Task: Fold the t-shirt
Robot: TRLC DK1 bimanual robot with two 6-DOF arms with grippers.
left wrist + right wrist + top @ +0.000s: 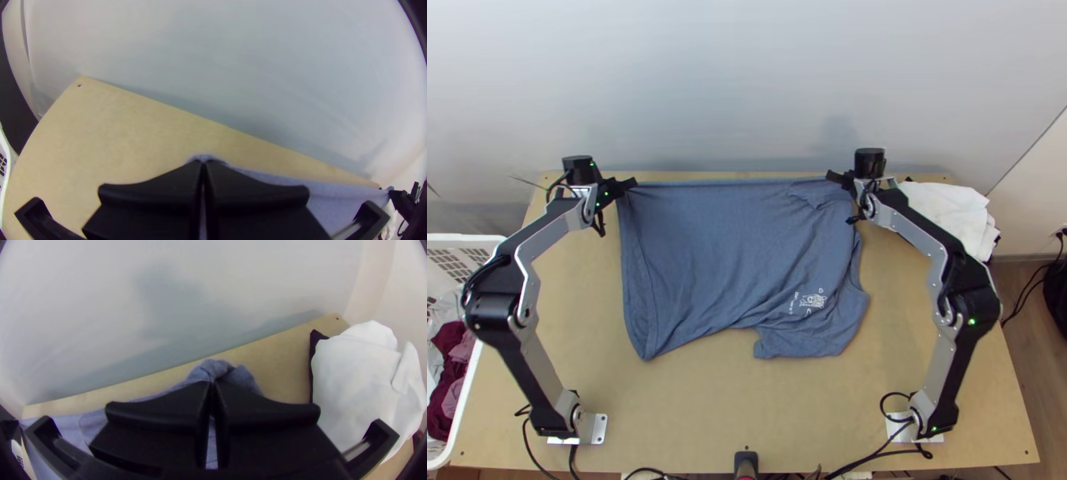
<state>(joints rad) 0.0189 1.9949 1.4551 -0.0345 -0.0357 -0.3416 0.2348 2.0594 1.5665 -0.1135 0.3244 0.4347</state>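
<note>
- The left gripper (633, 182) is pressing its fingers together on the far corner at the t-shirt's (731, 248) hem end, presumably to give a fold one firm end.
- The right gripper (832, 177) is pinching gathered cloth at the far edge near the shoulder end, seemingly to match that grip, so the edge between the two hands is running nearly straight and taut.
- This wide hold is probably serving to bring the far side over toward the near one as the next move; uneven lifting could be skewing the body or dragging the loose sleeve.
- The t-shirt is lying between and nearer than both grippers on the table (691, 424), blue-grey, turned sideways, its body mostly spread with soft creases.
- Its hem (637, 296) is slanting down on the near side of the left gripper; a small pale print (813, 301) is showing nearer than the right gripper, with a sleeve (803, 342) spreading beyond it at the near edge.
- A small flap of cloth (815, 193) is lying rumpled just beside the right gripper.
- White cloth (951, 210) is resting outward of the right gripper, apparently set aside from the work.
</note>
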